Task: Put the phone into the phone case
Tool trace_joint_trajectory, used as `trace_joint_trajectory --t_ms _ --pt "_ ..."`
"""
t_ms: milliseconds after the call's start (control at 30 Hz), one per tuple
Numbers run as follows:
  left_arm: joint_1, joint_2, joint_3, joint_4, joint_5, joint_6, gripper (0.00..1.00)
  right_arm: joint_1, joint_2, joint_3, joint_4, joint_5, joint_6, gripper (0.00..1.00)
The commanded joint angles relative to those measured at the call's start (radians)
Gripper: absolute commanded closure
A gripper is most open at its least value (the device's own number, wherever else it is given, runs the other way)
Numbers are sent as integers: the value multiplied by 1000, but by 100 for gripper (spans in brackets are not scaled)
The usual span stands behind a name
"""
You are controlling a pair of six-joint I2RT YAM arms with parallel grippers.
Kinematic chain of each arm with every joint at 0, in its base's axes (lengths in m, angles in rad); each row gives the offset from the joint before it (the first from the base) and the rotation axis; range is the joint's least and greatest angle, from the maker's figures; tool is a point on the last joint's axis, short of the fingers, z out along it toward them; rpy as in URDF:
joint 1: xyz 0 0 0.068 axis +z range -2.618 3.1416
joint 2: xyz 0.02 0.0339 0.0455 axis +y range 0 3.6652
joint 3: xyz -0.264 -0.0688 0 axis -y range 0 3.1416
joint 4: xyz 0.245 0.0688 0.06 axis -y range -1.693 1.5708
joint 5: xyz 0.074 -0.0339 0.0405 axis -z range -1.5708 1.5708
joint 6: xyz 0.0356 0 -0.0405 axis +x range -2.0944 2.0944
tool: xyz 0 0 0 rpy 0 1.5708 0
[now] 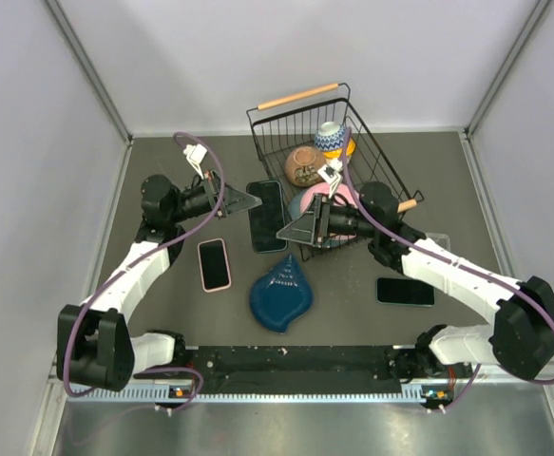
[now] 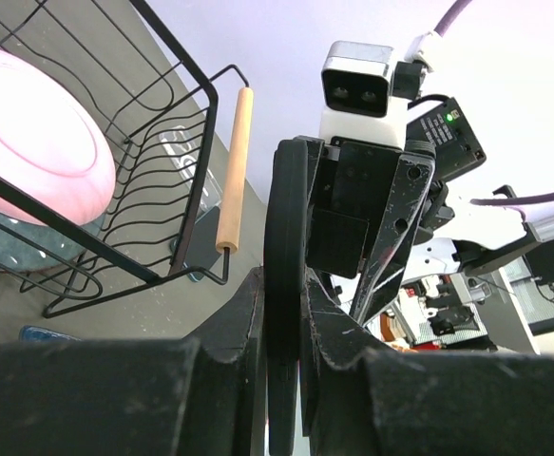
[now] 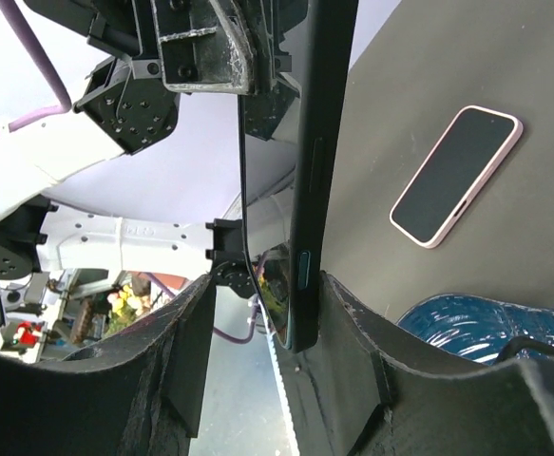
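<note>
1. A dark table [image 1: 343,318] sits between white walls.
2. Both arms reach inward. The left claw [image 1: 250,201] and right claw [image 1: 289,231] meet at a black phone [image 1: 267,223] beside the wire basket [image 1: 253,133].
3. The left claw is clamped on the phone's edge. The right claw's fingers flank it, and I cannot tell whether they grip.
4. There are three phones: this one, a pink-cased phone [image 1: 214,264] and a second black phone [image 1: 405,291].

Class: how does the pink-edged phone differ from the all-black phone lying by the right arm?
The pink-edged phone has a pink rim; the all-black phone has none. The pink-edged phone lies front-to-back, the all-black phone crosswise. Both lie flat on the dark table, untouched.
</note>
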Motion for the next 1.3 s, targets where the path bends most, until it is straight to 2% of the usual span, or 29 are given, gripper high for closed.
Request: trace_joint_trajectory --t_ms 0,167,267,367,433,467,733,833,867,933,967,1033,1067,1133,1267 --pt "5 -55 0 48 -61 0 100 28 -32 -7 22 33 -10 53" --pt "5 -71 -5 49 -67 -1 100 37 -31 -5 0 59 -18 53" --pt "5 -83 3 20 -74 15 100 42 -31 -1 -15 66 -22 62" --pt "5 -103 26 -73 -103 89 100 48 -32 8 -12 69 -15 100" --pt "-2 -120 55 -232 -140 197 100 57 -32 19 -21 76 2 100" --pt "-4 -127 67 -256 -143 218 100 62 -34 27 -18 80 7 100" --pt "-1 -120 69 -290 -91 241 100 65 -32 55 -55 125 5 100" --pt "8 -121 67 -342 -102 261 100 62 -57 59 -112 175 -22 79" --pt "24 -120 75 -413 -120 278 100 62 -67 67 -170 192 -46 65" --pt "51 -111 78 -478 -146 327 100 53 -112 73 -210 226 -67 51" --pt "86 -99 72 -494 -154 336 100 49 -132 70 -222 232 -79 36" --pt "119 -66 66 -520 -154 370 100 43 -191 70 -264 253 -93 19" --pt "143 -53 72 -547 -166 397 100 40 -211 73 -281 263 -108 5" --pt "157 -1 90 -633 -222 476 100 40 -268 79 -325 292 -120 1" --pt "199 110 89 -589 -194 456 100 42 -343 90 -388 324 -151 1"
